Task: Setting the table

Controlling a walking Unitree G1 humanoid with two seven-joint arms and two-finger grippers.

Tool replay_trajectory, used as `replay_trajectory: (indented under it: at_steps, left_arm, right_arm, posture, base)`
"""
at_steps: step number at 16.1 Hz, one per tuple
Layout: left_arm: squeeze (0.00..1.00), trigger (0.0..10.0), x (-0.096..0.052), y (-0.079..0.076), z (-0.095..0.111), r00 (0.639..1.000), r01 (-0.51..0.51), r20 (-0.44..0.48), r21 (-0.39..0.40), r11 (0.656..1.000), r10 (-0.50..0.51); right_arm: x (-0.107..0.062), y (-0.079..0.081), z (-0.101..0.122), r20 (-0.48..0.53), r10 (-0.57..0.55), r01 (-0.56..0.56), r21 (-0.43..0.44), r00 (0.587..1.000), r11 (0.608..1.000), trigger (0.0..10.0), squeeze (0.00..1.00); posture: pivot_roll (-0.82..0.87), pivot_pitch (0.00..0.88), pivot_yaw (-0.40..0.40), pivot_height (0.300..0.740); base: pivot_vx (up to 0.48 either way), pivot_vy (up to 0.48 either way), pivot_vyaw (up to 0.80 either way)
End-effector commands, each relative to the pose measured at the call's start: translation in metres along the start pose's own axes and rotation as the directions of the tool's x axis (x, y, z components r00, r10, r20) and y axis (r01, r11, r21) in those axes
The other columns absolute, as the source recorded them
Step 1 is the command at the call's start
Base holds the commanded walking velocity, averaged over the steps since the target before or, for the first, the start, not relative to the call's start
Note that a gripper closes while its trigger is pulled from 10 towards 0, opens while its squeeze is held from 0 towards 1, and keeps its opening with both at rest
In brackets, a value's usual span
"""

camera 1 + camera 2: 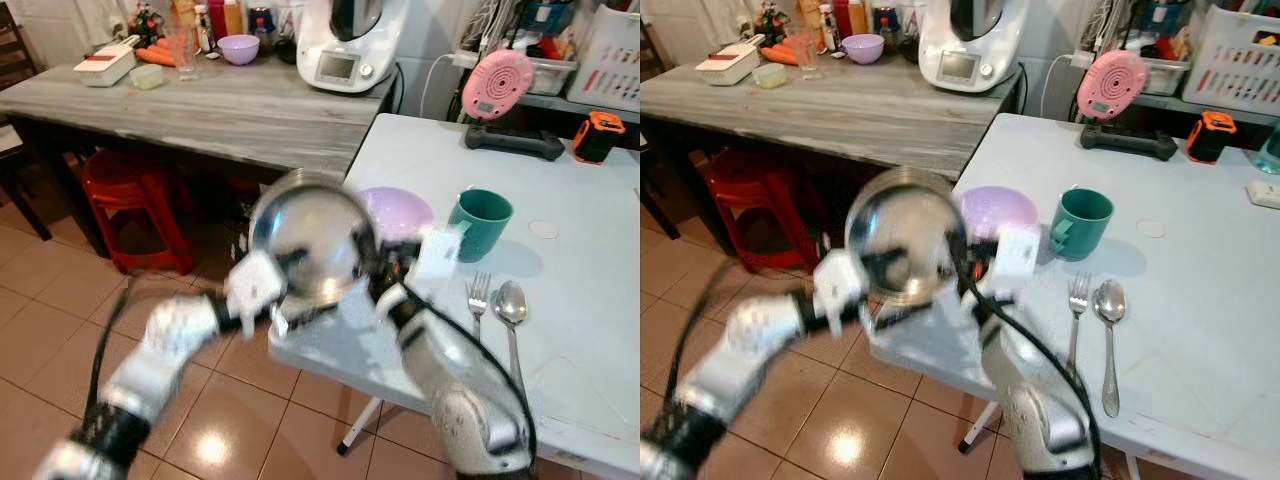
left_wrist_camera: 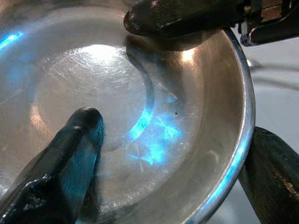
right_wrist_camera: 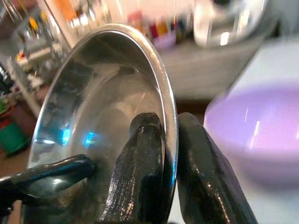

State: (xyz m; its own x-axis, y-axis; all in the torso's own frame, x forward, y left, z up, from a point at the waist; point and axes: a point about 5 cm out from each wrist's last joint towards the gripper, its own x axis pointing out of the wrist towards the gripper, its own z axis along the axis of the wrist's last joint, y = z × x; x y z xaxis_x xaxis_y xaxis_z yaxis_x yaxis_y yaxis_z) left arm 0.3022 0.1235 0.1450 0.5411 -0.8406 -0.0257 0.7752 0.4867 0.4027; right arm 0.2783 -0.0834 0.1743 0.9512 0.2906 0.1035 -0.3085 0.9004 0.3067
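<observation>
I hold a round steel plate (image 1: 308,240) tilted on edge over the near left corner of the white table (image 1: 580,200). My right gripper (image 3: 170,135) is shut on its right rim, one finger inside and one behind. My left gripper (image 2: 175,126) is at the plate's lower left (image 1: 265,300), open and straddling the rim, with one finger (image 2: 74,154) against the inner face. Just behind the plate on the table is a purple bowl (image 1: 398,212). A teal cup (image 1: 480,222) stands to its right, with a fork (image 1: 478,295) and a spoon (image 1: 511,305) side by side nearer to me.
A grey wooden table (image 1: 200,110) to the left carries a kitchen machine (image 1: 350,40), a small purple bowl and jars. A red stool (image 1: 135,200) stands under it. A pink device (image 1: 497,85) and an orange tool (image 1: 598,135) sit at the white table's far edge. Tiled floor lies below.
</observation>
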Motion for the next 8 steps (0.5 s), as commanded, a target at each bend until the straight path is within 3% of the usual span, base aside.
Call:
replay_trajectory:
  at_steps: [1, 3, 4, 6, 8]
  left_arm:
    - [0.00, 10.0, -0.109, 0.108, 0.013, 0.739, -0.674, -0.001, -0.006, 0.739, 0.674]
    - [0.00, 10.0, -0.086, 0.095, 0.017, 0.776, -0.631, 0.050, 0.054, 0.774, 0.629]
    - [0.00, 10.0, -0.083, 0.092, 0.017, 0.781, -0.625, 0.055, 0.072, 0.778, 0.622]
    - [0.00, 10.0, -0.067, 0.077, 0.016, 0.804, -0.595, 0.082, 0.068, 0.801, 0.589]
    - [0.00, 10.0, -0.061, 0.064, 0.010, 0.820, -0.572, 0.079, 0.081, 0.816, 0.567]
  right_arm:
    - [-0.033, -0.088, 0.003, 0.002, -0.393, 0.383, -0.229, 0.920, 0.895, 0.0, 0.00]
    - [-0.018, -0.095, 0.021, 0.039, -0.433, 0.418, -0.352, 0.900, 0.837, 0.0, 0.00]
    - [-0.016, -0.096, 0.022, 0.042, -0.431, 0.413, -0.381, 0.902, 0.827, 0.0, 0.00]
    - [-0.006, -0.110, 0.022, 0.044, -0.480, 0.448, -0.442, 0.876, 0.777, 0.0, 0.00]
    - [0.002, -0.119, 0.028, 0.081, -0.504, 0.470, -0.513, 0.860, 0.719, 0.0, 0.00]
  posture:
    - [0.01, 0.000, 0.019, 0.740]
    - [0.00, 0.000, 0.030, 0.740]
    - [0.00, 0.000, 0.030, 0.740]
    - [-0.01, 0.000, 0.029, 0.740]
    - [-0.01, 0.000, 0.025, 0.740]
  base:
    - [0.000, 0.000, 0.00]
    - [0.000, 0.000, 0.00]
    - [0.000, 0.000, 0.00]
    - [0.000, 0.000, 0.00]
    - [0.000, 0.000, 0.00]
